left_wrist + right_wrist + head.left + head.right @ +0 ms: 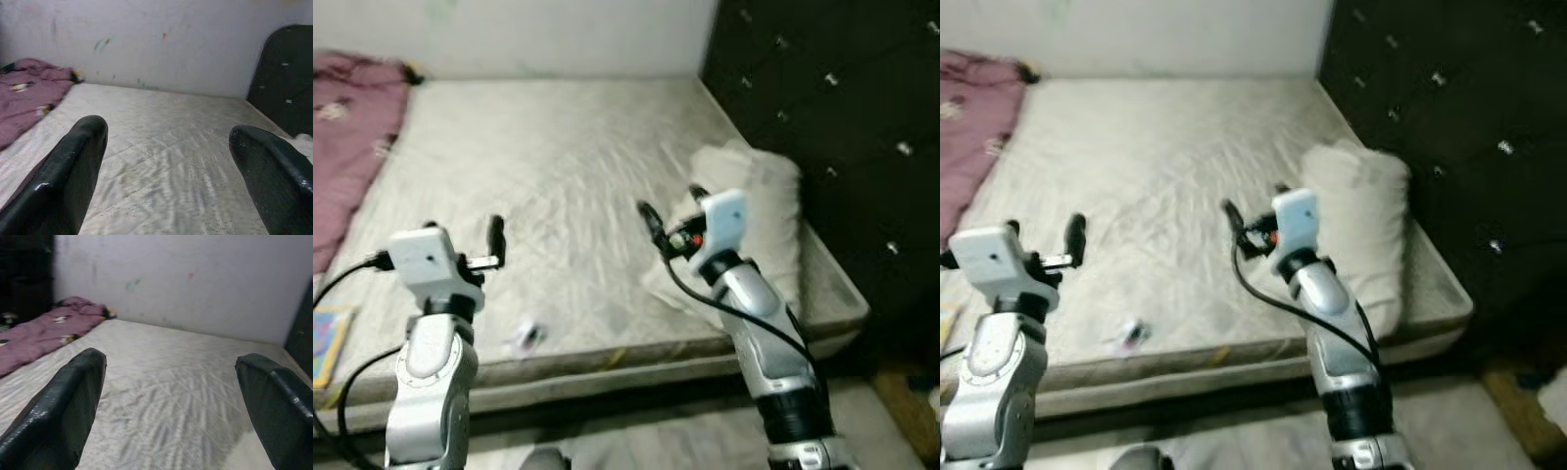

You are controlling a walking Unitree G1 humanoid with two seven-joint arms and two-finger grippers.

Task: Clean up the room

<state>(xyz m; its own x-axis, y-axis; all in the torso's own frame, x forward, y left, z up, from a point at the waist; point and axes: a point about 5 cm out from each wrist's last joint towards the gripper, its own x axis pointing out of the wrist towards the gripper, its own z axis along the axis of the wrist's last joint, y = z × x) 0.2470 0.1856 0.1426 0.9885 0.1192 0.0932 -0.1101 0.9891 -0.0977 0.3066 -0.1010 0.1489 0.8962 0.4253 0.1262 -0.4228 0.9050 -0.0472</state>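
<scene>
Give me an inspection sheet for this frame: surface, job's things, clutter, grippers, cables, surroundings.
Surface: bare off-white quilted mattress, wrinkled.
Job's things: white pillow against the headboard; crumpled purple blanket at the mattress's far left.
Clutter: small white scrap near the front edge; colourful flat item on the left, unclear.
Grippers: left gripper and right gripper open, empty, above the mattress.
Cables: black cable along the right arm.
Surroundings: white marked wall; dark tufted headboard.
</scene>
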